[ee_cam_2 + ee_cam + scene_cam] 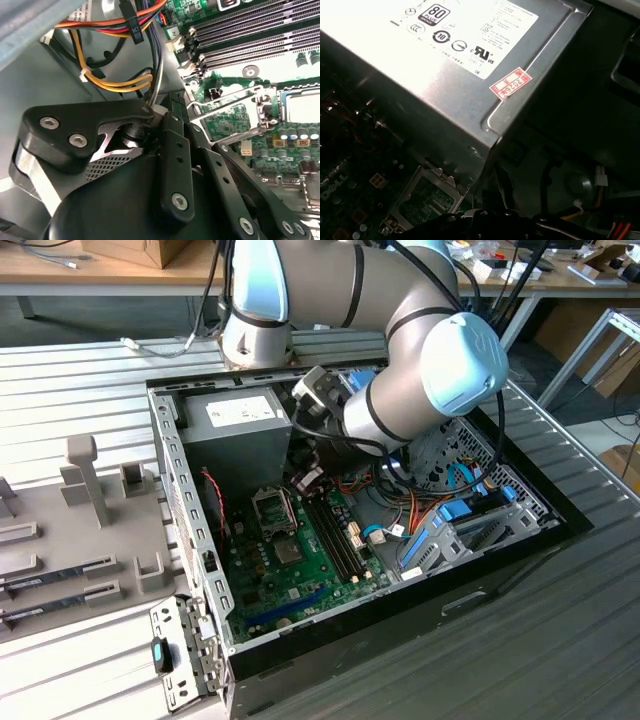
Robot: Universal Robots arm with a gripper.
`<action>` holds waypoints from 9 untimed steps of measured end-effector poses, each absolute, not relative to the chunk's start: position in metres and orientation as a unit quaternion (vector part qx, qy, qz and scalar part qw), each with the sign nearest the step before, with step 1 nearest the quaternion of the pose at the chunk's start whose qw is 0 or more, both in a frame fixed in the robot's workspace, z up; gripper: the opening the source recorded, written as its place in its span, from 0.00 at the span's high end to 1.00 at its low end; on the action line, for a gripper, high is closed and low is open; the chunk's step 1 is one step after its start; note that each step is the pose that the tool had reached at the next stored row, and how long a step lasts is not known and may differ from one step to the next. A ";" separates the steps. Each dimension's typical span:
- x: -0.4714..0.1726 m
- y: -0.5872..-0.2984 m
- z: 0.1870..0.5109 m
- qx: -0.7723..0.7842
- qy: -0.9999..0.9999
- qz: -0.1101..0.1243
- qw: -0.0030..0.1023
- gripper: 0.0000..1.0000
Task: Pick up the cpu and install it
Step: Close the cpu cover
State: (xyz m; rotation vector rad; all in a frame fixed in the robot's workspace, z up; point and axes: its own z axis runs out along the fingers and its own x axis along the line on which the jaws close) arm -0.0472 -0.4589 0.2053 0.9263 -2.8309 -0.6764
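- Exterior view: the arm is seen dipped into the open sheet-metal case, close beside the boxy grey power supply, presumably so the socket can be reached.
- The gripper is hung above the green board. Matte black bolted linkages, but open or shut can't be told.
- The cpu is judged to be the pale silvery square lying flat in the socket, with the hinged metal frame flipped open just beside it.

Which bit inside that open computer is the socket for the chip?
Inside the open computer case, find the green board on its floor. The socket sits near the grey power box, beside the long black slots: a greyish square, smaller than the open metal frame nearby.
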 end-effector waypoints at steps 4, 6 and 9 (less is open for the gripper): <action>-0.047 -0.459 0.200 0.306 -0.925 -0.221 0.045 0.89; -0.047 -0.459 0.197 0.307 -0.925 -0.221 0.045 0.89; -0.047 -0.460 0.195 0.309 -0.924 -0.221 0.046 0.89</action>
